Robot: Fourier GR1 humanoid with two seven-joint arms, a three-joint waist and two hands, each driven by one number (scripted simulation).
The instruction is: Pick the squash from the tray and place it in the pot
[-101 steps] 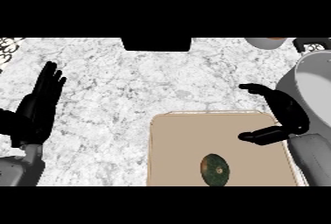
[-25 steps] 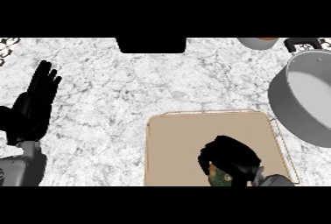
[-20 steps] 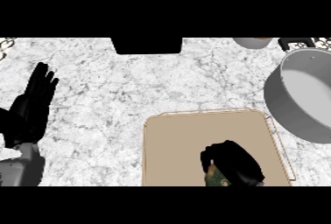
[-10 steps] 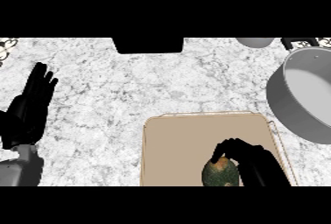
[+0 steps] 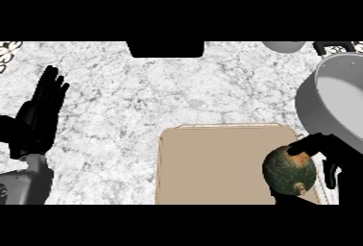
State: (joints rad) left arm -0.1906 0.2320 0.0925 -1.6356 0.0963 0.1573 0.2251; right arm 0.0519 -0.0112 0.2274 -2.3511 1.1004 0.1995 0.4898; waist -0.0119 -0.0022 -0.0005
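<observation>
A dark green, speckled squash [image 5: 289, 171] with an orange patch is held above the right side of the tan tray [image 5: 212, 163]. My right hand [image 5: 332, 153] is curled round it from the right, thumb over its top. The grey pot [image 5: 337, 103] stands just beyond, at the right edge, its inside showing pale. My left hand [image 5: 39, 115] rests open at the left edge, fingers up.
White marble counter [image 5: 163, 91] spreads between the tray and the left hand. A dark block [image 5: 165, 48] sits at the counter's far edge, a small grey bowl [image 5: 285, 46] at the far right, a patterned object [image 5: 8, 50] at the far left corner.
The right hand came down onto the squash in the tray, closed on it, and has lifted it up and to the right toward the pot. The left hand stayed still.
</observation>
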